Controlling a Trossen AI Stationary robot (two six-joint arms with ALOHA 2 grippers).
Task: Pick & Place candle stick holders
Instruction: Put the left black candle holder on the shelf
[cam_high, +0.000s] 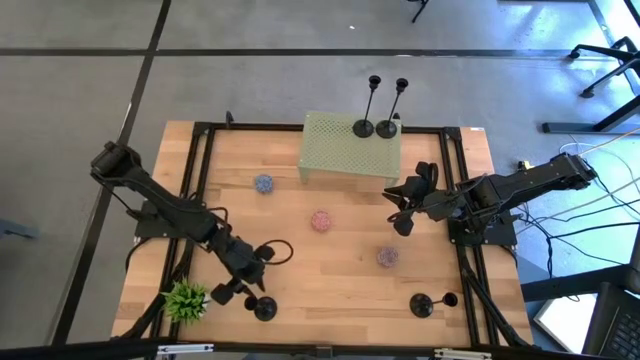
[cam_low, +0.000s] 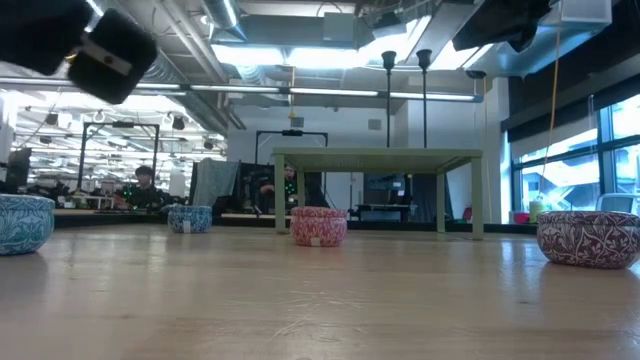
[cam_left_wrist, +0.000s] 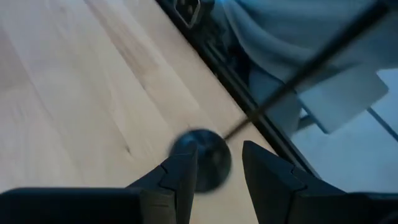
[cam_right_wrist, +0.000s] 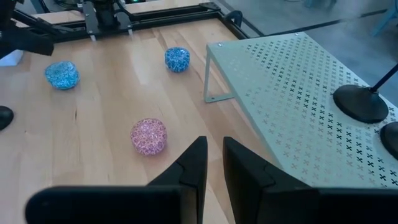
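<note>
Two candle stick holders (cam_high: 362, 127) (cam_high: 388, 127) stand upright on the green perforated stand (cam_high: 330, 150) at twelve o'clock; two more rest on the wooden counter (cam_high: 330, 265), one (cam_high: 264, 308) at seven o'clock, one (cam_high: 422, 305) at five. The left gripper (cam_left_wrist: 217, 168) hovers over the seven o'clock base, jaws partly open, gripping nothing; closing on the flat disc risks slipping or tipping the thin stem. The right gripper (cam_right_wrist: 214, 163) waits near the stand, jaws narrowly parted, empty. No writing is legible.
</note>
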